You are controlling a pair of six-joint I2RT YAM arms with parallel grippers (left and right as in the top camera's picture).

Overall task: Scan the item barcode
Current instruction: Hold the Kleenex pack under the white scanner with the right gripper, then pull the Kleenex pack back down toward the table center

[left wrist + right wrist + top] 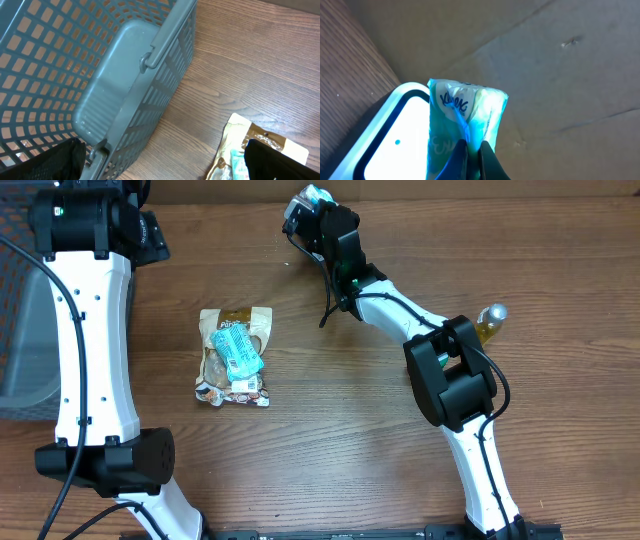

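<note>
Pinched by its lower edge in the closed right claw (472,156), at the far edge of the brown wood-grain table (330,430): a soft pale-teal-and-white plastic tissue pack (465,112); held in front of the glowing window of a white-rimmed flat scanner (395,137), probably to present a printed face to the light; no barcode visible on the side shown; impossible to tell if turned toward the window; reads "Kleenex" in dark blue script near the top of the pack.

Parked with the left claw (160,167) spread wide and empty, above the strip of table between a grey plastic lattice basket (125,105) and a gold-and-brown crinkled snack pouch (252,320); likely kept out of the way during the scan.

Lying flat on that pouch and touching it, a small teal packet (237,350); writing on both too small to read.

Standing near the right arm's elbow, well apart from the scanner: an amber bottle with a silver cap (490,318); no legible label.
</note>
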